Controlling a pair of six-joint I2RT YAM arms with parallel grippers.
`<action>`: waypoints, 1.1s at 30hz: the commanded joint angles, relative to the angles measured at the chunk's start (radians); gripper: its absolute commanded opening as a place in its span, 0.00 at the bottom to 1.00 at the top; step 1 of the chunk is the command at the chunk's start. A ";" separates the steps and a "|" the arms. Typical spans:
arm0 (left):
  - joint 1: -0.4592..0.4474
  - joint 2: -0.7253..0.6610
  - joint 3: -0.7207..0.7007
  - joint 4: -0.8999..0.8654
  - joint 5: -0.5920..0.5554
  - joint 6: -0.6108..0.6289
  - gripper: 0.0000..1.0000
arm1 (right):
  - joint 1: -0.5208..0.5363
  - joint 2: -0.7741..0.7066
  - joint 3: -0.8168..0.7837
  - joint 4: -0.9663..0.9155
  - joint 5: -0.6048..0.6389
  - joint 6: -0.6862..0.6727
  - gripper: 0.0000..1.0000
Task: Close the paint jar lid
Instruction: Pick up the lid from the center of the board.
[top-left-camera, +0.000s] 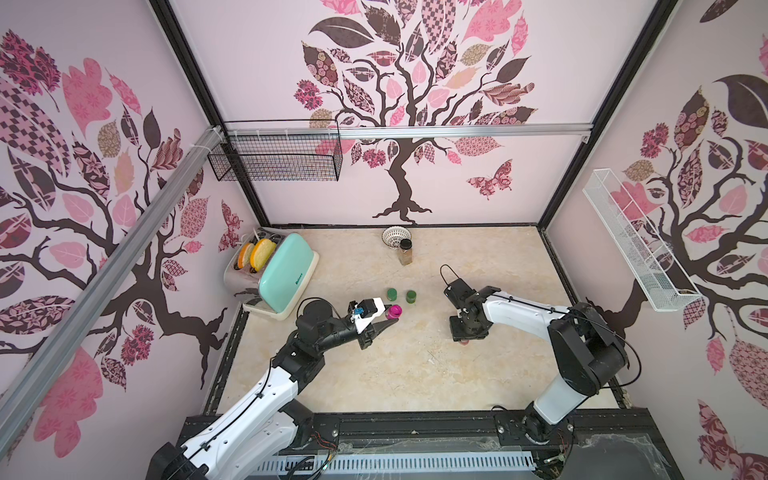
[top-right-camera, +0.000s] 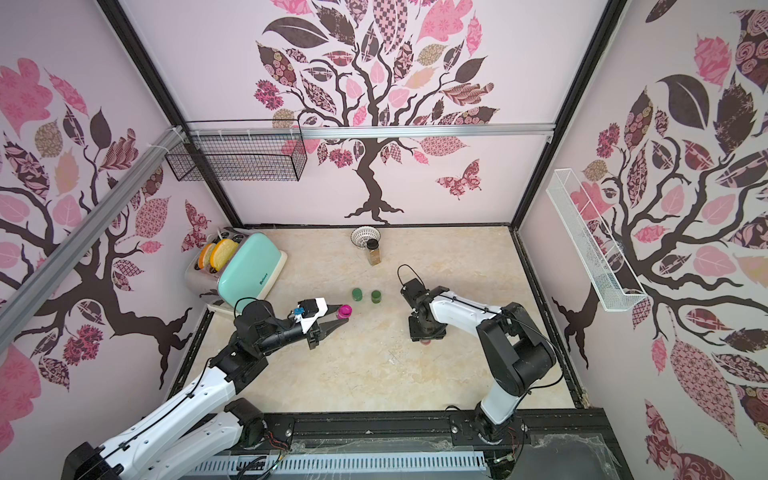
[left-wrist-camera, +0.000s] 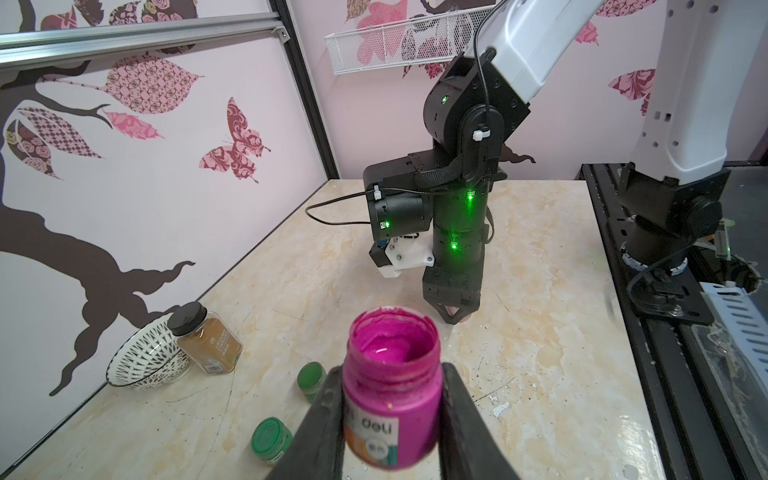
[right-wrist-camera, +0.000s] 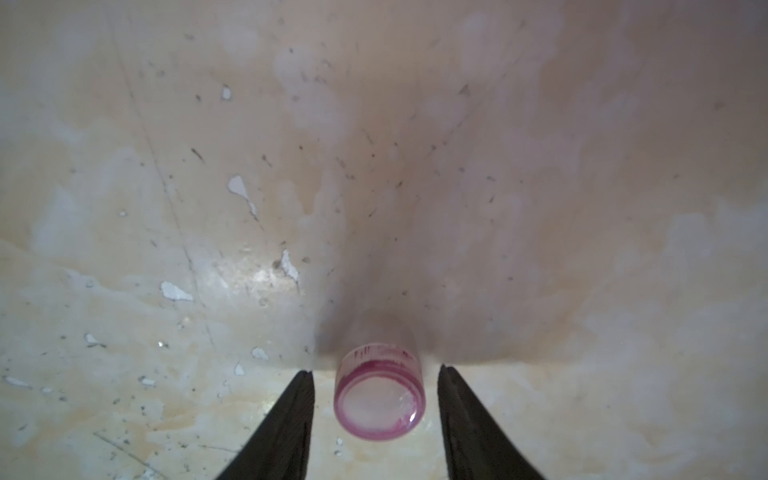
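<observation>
The right pincer (right-wrist-camera: 375, 370) stands spread over the lid (right-wrist-camera: 379, 400), one jaw either side, neither touching. The lid lies flat on the surface (right-wrist-camera: 208, 216), axis vertical, directly beneath. Well apart towards the robot's left, the left pincer (left-wrist-camera: 391, 376) pinches the open paint jar (left-wrist-camera: 392, 415) upright, mouth up.

The magenta paint jar (left-wrist-camera: 392, 399) carries a label reading "deli" in white lowercase letters. The label on the spice jar (left-wrist-camera: 208, 340) and the dark wording on the mint-green case (top-left-camera: 286, 270) are too small to read.
</observation>
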 joint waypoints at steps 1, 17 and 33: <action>-0.002 0.000 -0.005 0.014 0.013 0.006 0.23 | -0.005 0.009 -0.003 0.007 -0.011 0.017 0.50; -0.002 -0.002 -0.006 0.014 0.019 0.008 0.24 | -0.005 -0.001 -0.015 -0.002 -0.010 0.023 0.38; -0.004 0.007 -0.004 0.014 0.114 0.016 0.23 | 0.001 -0.241 0.178 -0.126 -0.209 -0.019 0.32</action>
